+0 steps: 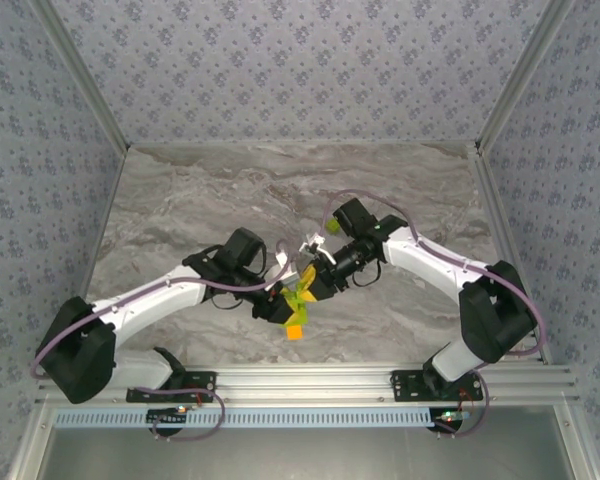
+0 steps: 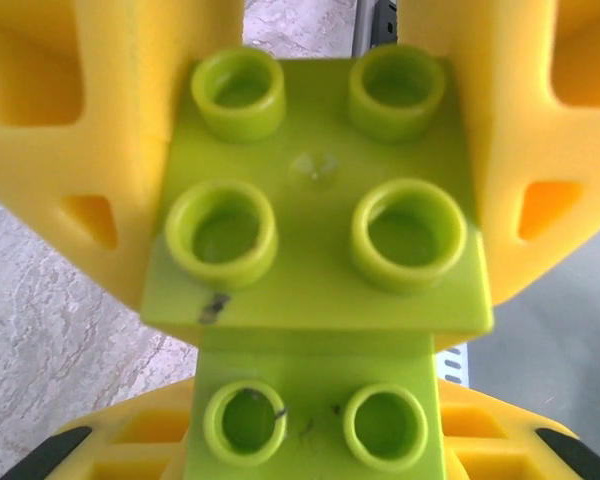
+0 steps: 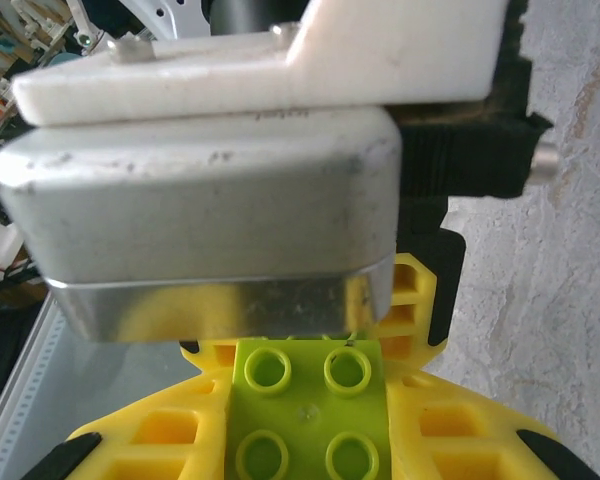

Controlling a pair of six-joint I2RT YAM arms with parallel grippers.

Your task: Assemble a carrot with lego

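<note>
Colours in front of you
Lime-green lego point(image 2: 320, 230), one orange brick point(image 1: 295, 331), yellow fingers point(image 2: 110, 130), grey marbled bench point(image 1: 210, 190), floral-print walls point(image 1: 280, 70).

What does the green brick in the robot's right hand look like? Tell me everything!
The lime-green brick is glossy plastic, square, with four hollow round studs and faint dark scuffs. The right gripper pinches it between yellow fingers. A second green brick sits against it, a step lower.
</note>
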